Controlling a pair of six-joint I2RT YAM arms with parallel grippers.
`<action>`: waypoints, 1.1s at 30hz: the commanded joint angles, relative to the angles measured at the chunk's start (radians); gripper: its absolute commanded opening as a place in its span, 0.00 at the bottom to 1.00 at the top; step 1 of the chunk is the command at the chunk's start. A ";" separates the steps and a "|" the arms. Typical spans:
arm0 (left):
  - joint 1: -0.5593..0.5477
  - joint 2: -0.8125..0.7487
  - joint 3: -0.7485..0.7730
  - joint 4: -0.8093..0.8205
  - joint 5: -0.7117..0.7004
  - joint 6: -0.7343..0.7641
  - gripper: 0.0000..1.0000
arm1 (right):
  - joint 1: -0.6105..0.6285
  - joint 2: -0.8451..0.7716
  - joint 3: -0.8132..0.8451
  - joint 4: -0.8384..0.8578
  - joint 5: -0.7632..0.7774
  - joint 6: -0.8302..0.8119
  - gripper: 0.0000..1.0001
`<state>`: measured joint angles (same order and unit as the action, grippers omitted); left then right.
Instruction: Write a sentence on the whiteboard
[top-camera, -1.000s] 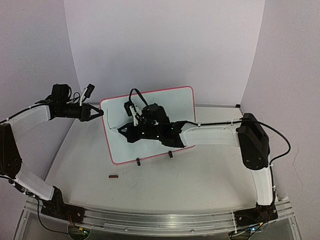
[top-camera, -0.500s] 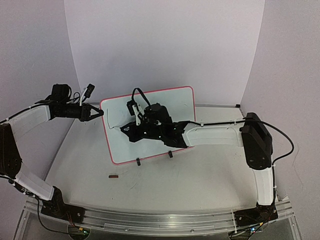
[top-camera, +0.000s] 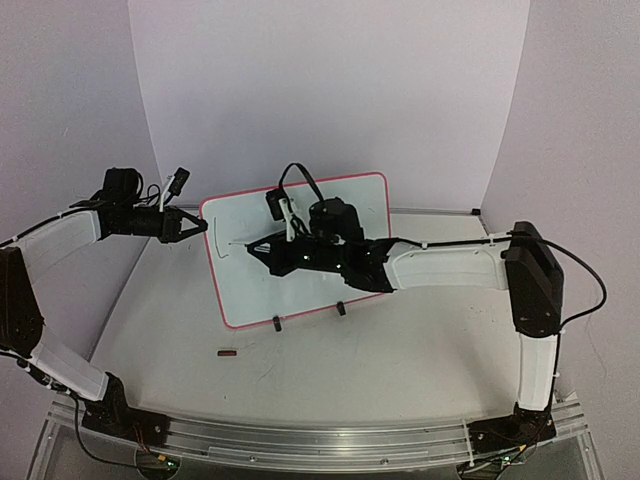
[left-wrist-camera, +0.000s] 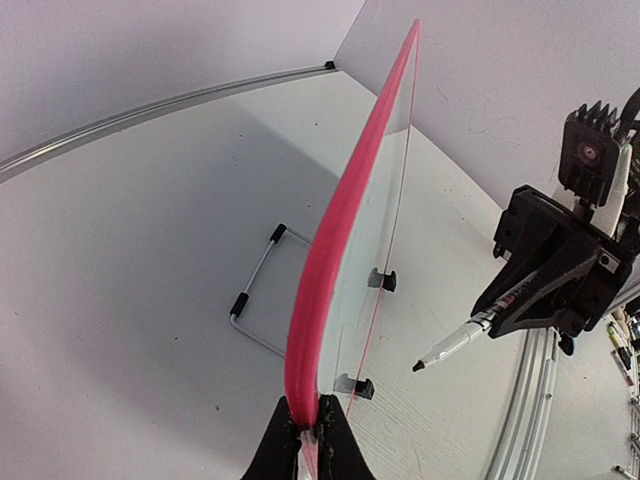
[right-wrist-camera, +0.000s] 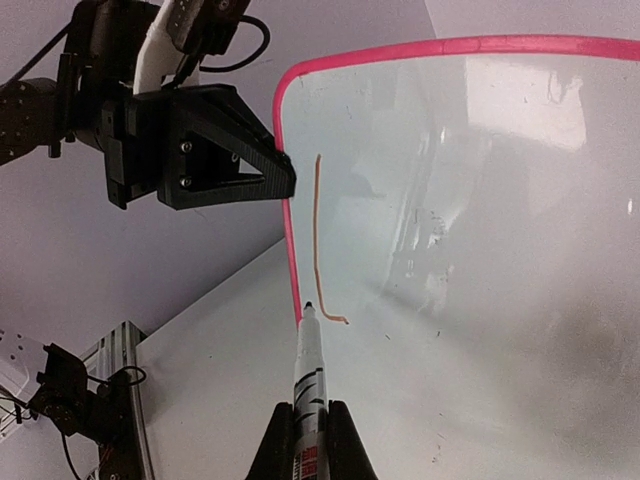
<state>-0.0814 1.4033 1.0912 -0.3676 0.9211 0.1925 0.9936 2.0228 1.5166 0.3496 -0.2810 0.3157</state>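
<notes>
At 9 o'clock of the scene, the left gripper (top-camera: 196, 228) is clenched on the pink frame at the 9 o'clock edge of the whiteboard (top-camera: 355, 205). The board stands tilted on the table (top-camera: 420, 350), near the middle of it. Just inside that clamped edge is all there is of the sentence (right-wrist-camera: 316, 230): one long downstroke with a small hook at its foot, so the writing is barely begun. From 3 o'clock the right gripper (right-wrist-camera: 310, 410) reaches across the board face, grasping the marker (right-wrist-camera: 308, 360) by its barrel. The nib points at the stroke's foot. In the left wrist view a gap shows between nib and board, so it looks lifted off.

The likeliest trouble, as I judge it:
- The nib works just beside the left fingertips, so a wide letter could run into them or off the frame.
- Pushing too hard could tip the board back or twist it in the clamp, since it is pinched at one edge only.
- Pushing too lightly could leave broken strokes.
- The right arm hangs across the writing area, so it could smear fresh ink.

Counted: two arms, two grippers, one whiteboard, one marker, one written stroke, two black clip feet (top-camera: 276, 323). One small dark-red piece (top-camera: 228, 352), perhaps the cap, lies at 7 o'clock of the board.
</notes>
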 joint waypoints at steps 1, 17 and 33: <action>0.002 -0.020 0.006 -0.014 -0.051 0.032 0.00 | 0.003 -0.006 0.063 0.026 0.041 0.006 0.00; 0.002 -0.012 0.011 -0.016 -0.051 0.031 0.00 | -0.003 0.080 0.156 -0.039 0.068 0.015 0.00; 0.002 -0.010 0.013 -0.018 -0.047 0.030 0.00 | -0.011 0.138 0.224 -0.084 0.067 0.024 0.00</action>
<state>-0.0814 1.4033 1.0912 -0.3688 0.9200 0.1932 0.9879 2.1304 1.6836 0.2842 -0.2100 0.3424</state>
